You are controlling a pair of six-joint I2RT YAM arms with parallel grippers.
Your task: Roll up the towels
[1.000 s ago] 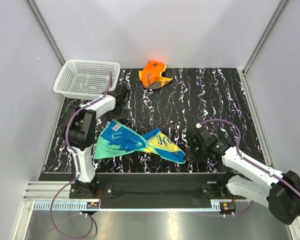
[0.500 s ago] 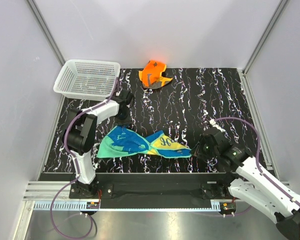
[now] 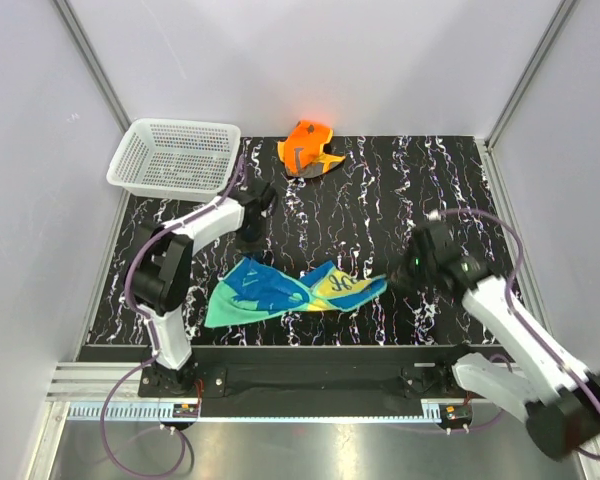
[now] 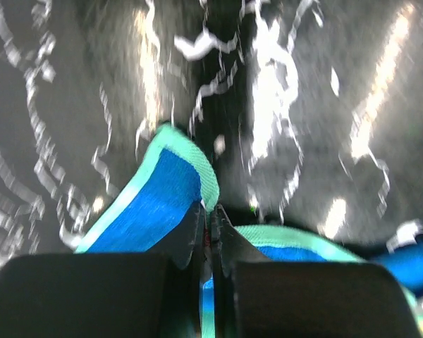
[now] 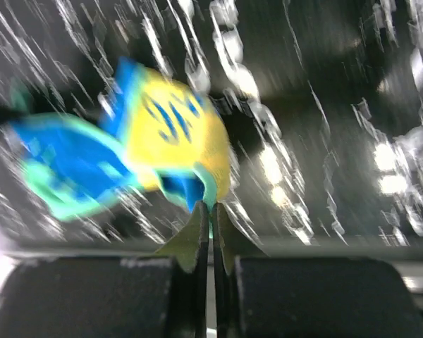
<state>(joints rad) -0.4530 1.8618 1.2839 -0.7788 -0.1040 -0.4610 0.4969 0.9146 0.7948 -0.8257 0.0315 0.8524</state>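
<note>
The blue towel [image 3: 280, 288], with a yellow lettered patch, lies stretched between both grippers near the table's front. My left gripper [image 3: 248, 246] is shut on its far left corner; in the left wrist view the jaws [image 4: 211, 211] pinch the pale green hem of the towel [image 4: 155, 204]. On the other side, my right gripper [image 3: 385, 280] is shut on the right corner. The right wrist view shows the fingertips [image 5: 212, 208] clamped on the hem, with the yellow lettered patch [image 5: 173, 130] hanging beyond them. The orange towel [image 3: 308, 148] sits crumpled at the table's far edge, away from both grippers.
A white mesh basket [image 3: 175, 155] stands at the far left corner, just behind the left arm. Grey walls close in the black marbled table [image 3: 420, 190] on three sides.
The left gripper moved across and closed on the towel's left corner. The right gripper carried the right corner away from the front edge, and the towel slid rightward.
</note>
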